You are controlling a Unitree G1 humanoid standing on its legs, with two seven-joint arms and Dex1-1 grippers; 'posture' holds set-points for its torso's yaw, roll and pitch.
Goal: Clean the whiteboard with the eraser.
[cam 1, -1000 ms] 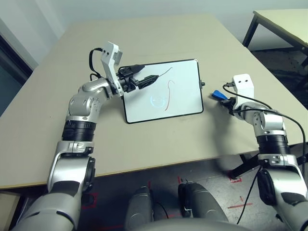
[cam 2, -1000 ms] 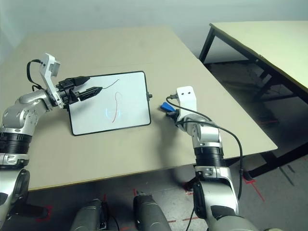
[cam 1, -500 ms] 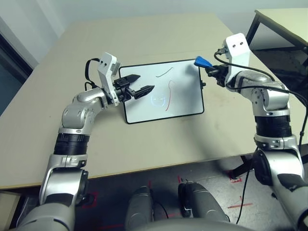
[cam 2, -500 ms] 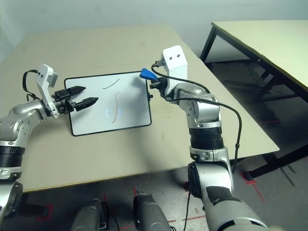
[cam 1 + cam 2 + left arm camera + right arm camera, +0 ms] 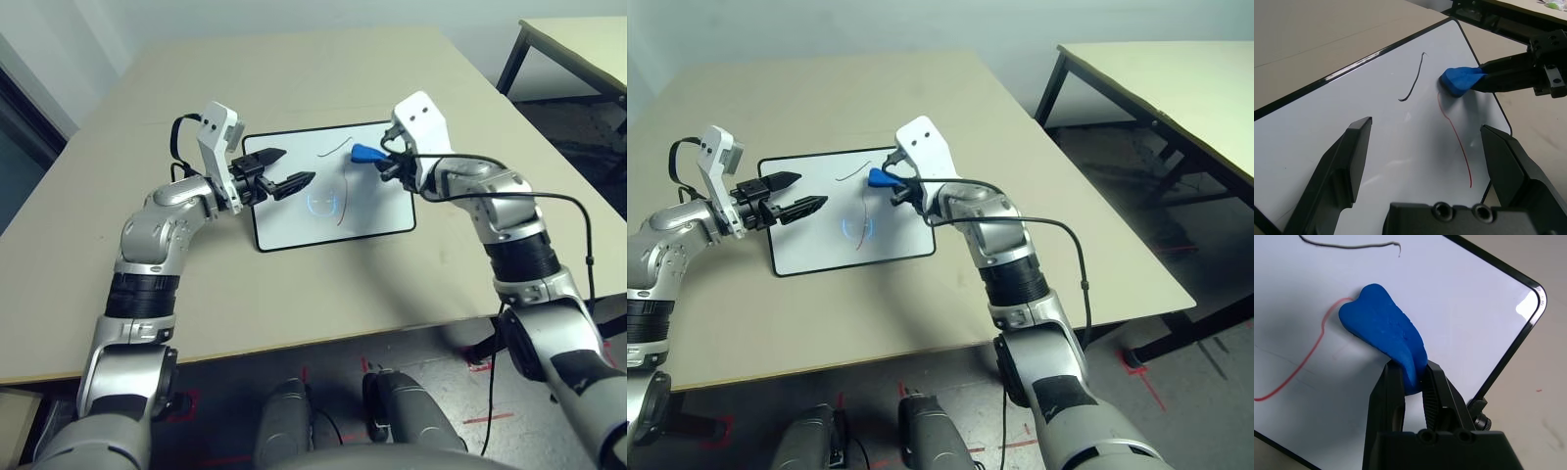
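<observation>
Fingers [image 5: 1409, 382] pinch eraser [image 5: 1382, 333] over whiteboard [image 5: 377, 211], beside red line [image 5: 1454, 132].

You are looking at what seems to be a robotics lab or test room: a plain beige rectangular table [image 5: 323, 294] under the arms, a second beige table on black metal legs [image 5: 1176, 88] off to the right, bare pale walls [image 5: 921, 24], and red tape marks on the dark floor [image 5: 1141, 377].
</observation>
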